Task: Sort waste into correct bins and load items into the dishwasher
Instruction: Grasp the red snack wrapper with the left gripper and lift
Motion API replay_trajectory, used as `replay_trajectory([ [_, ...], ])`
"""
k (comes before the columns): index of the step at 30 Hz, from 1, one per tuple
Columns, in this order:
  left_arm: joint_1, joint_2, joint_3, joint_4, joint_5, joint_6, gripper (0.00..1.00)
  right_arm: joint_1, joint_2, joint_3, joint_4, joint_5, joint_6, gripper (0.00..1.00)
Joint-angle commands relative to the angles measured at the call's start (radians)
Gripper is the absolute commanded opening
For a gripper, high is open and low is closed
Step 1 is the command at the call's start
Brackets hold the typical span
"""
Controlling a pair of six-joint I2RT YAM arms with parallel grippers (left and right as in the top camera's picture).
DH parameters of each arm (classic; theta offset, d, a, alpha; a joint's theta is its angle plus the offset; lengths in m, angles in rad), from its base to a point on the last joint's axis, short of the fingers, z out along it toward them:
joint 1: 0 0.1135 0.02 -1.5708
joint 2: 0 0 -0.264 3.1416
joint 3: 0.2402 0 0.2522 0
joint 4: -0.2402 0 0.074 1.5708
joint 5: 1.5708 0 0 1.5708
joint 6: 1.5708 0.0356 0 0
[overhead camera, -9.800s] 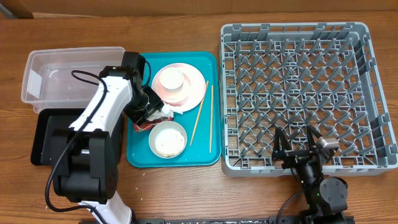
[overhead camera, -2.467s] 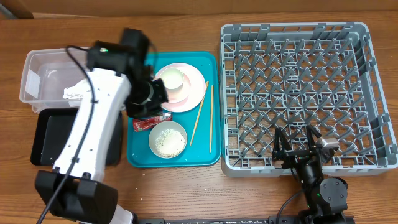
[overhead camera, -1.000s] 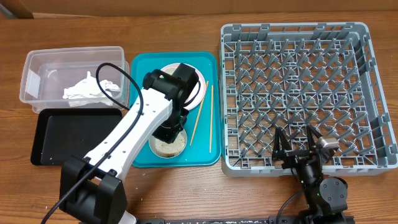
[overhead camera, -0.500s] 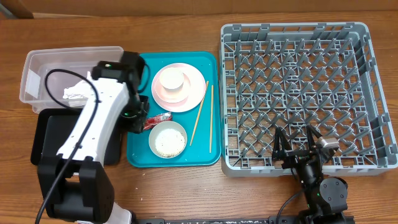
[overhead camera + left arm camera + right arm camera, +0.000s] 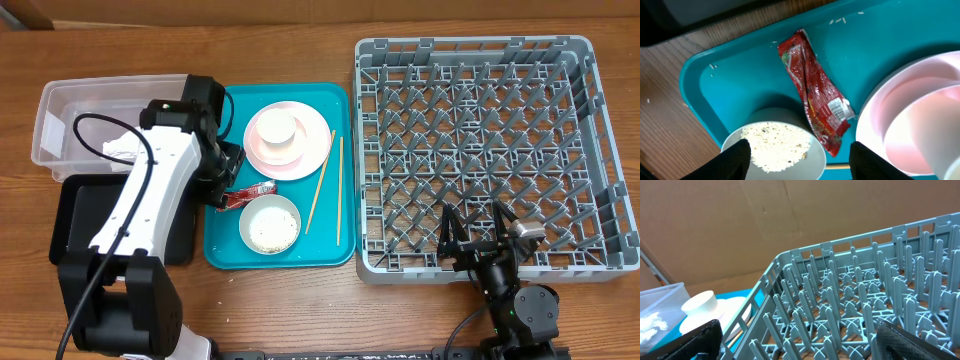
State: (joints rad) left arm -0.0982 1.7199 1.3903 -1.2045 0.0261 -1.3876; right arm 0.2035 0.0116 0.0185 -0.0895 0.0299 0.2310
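Observation:
A red foil wrapper lies on the teal tray between the pink plate and a grey-green bowl of white rice. A small pink bowl stands on the plate. Two chopsticks lie at the plate's right. My left gripper hovers open over the wrapper's end and the rice bowl, holding nothing. My right gripper rests open at the front edge of the grey dish rack.
The clear tub at the back left holds a crumpled white piece. The black tray lies in front of it, partly under my left arm. The teal tray has loose rice grains on it.
My left arm swung from over the tray's middle back to its left side and its jaws have widened. The crumpled white piece was not in the tub in the earliest frame. The right arm is still.

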Motion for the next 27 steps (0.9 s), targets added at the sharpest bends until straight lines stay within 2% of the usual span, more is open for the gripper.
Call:
replay_trajectory([
  [1, -0.007, 0.014, -0.069, 0.021, 0.001, -0.069, 0.65, -0.004, -0.009, -0.01, 0.008, -0.002, -0.003, 1.0],
  [15, -0.009, 0.014, -0.245, 0.288, 0.042, -0.079, 0.61, -0.004, -0.009, -0.01, 0.008, -0.002, -0.003, 1.0],
  [21, -0.012, 0.014, -0.275, 0.328, 0.041, -0.079, 0.52, -0.004, -0.009, -0.01, 0.008, -0.002, -0.003, 1.0],
  [27, -0.035, 0.014, -0.325, 0.416, -0.003, -0.079, 0.49, -0.004, -0.009, -0.01, 0.008, -0.002, -0.003, 1.0],
])
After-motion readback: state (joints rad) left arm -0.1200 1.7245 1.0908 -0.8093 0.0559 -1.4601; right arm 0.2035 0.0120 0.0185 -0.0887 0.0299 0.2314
